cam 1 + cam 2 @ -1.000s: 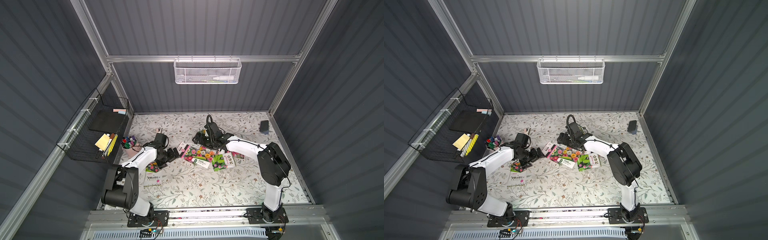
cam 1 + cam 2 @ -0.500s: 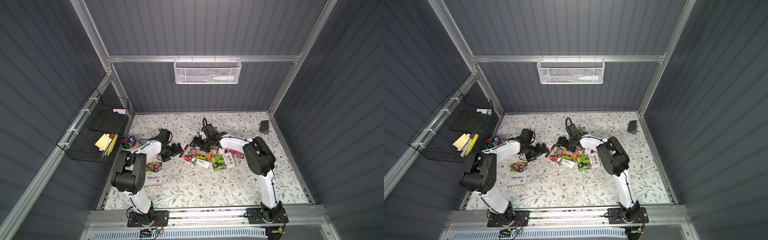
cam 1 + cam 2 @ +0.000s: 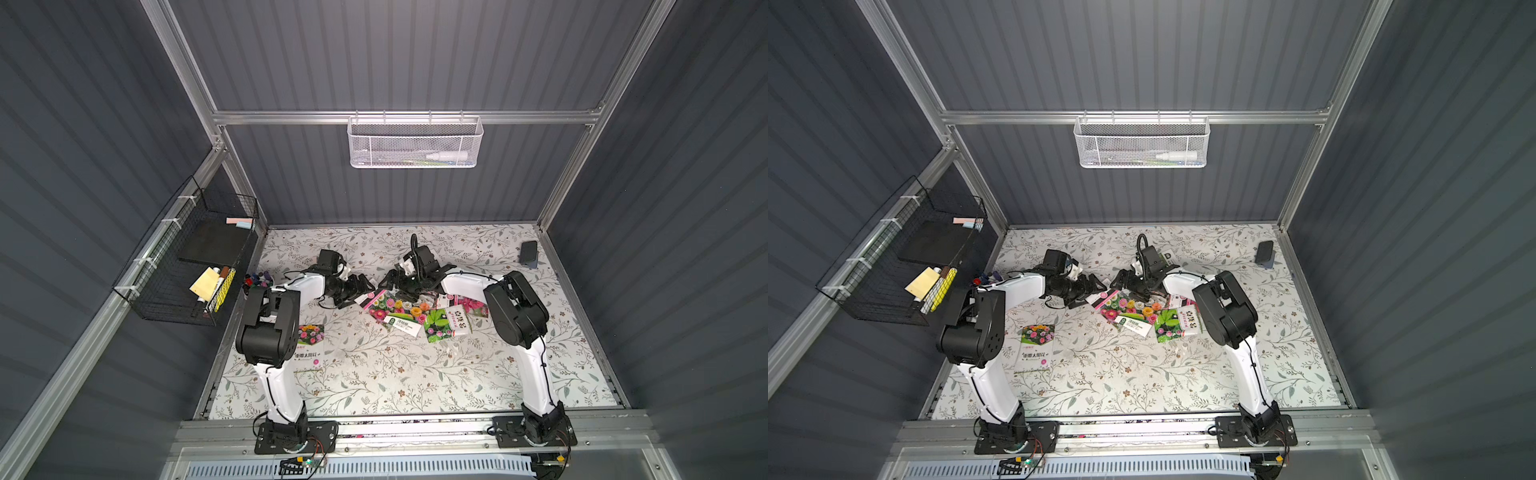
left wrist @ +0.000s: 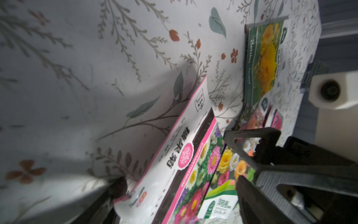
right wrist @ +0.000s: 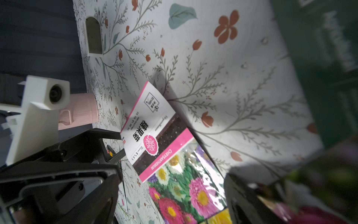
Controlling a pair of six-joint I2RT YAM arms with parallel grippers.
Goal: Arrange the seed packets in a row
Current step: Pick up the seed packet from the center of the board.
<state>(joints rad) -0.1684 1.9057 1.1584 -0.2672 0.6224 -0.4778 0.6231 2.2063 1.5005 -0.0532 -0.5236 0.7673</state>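
Two robot arms reach in over a flower-patterned table (image 3: 395,374), their tips almost meeting at one edge of a heap of seed packets (image 3: 415,311). Your left gripper (image 3: 366,286) has its jaws spread. The white end of a pink-banded packet (image 4: 186,155) lies flat on the table between them. In the left wrist view one fingertip (image 4: 118,188) sits right at that packet's corner, but nothing is pinched. Your right gripper (image 3: 387,283) faces it from the opposite side, jaws also spread wide and holding nothing, and the same packet runs under the gap between its fingers. Behind the right gripper, toward its own arm, the heap carries on: a green-leaf packet (image 3: 442,324) and a pink-flower packet (image 3: 471,305) overlap others at mixed angles, and you cannot tell how many lie underneath. Ahead of the left gripper, past the right gripper's fingers, a green packet with a yellow flower (image 4: 265,58) lies flat with its near end meeting the heap. Well back from the left gripper, beside that arm's upper joint, a lone packet (image 3: 309,343) lies flat and apart from everything else. Judging from this, the work is at an early stage. At most one packet has been set out, no row exists yet, and every packet in the heap is yet to be separated and laid side by side. The pink-banded packet looks like the one about to be grasped.
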